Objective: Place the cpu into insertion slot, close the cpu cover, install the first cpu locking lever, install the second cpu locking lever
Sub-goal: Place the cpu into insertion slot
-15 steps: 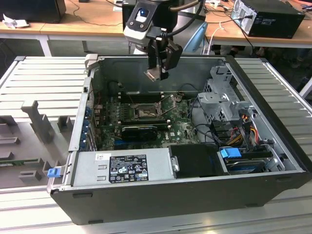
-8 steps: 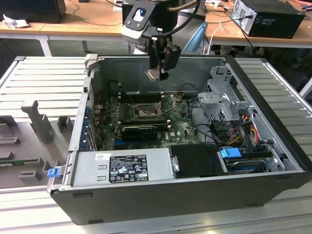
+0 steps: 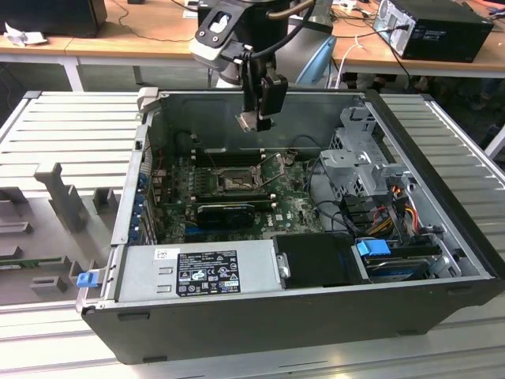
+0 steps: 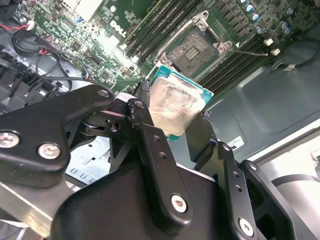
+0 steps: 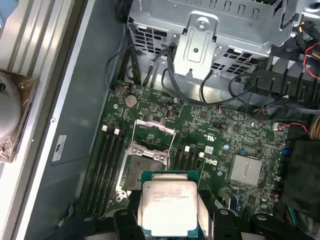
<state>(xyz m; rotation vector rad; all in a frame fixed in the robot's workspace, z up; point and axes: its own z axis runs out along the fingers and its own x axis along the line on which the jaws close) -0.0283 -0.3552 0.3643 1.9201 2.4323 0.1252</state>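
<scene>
In the exterior view, a grey power supply [image 3: 201, 272] is lying nearest the camera, at 6 o'clock, along the front wall of the open computer case [image 3: 316, 316]. The case is being carried by a ribbed grey worktop [image 3: 71, 126]. Just past the supply, the green motherboard [image 3: 292, 201] is lying flat on the case floor. The insertion slot [image 3: 235, 183] is sitting near the board's middle.

The gripper [image 3: 263, 110] is hanging at about 12 o'clock from the slot, well clear of the board. The cpu [image 3: 247, 121] is being held at its tip.

In both wrist views the hold is being shown closely — the black fingers [image 4: 150, 135] are pressing against opposite edges of the cpu [image 4: 175, 102], so the chip is being pinched between them, metal top facing the cameras. In the first wrist view the cpu [image 5: 167, 207] is being carried in the air, apart from the insertion slot [image 5: 140, 172], whose dark contact field is lying uncovered. The cpu cover [image 5: 155, 132] is standing open just beyond the slot, at its far edge — nothing is being seated in the socket yet. In the second wrist view the insertion slot [image 4: 192, 50] is likewise lying bare beyond the chip.

Farthest off, at 1 o'clock in the exterior view, a black computer [image 3: 442, 28] is resting on a wooden bench.
</scene>
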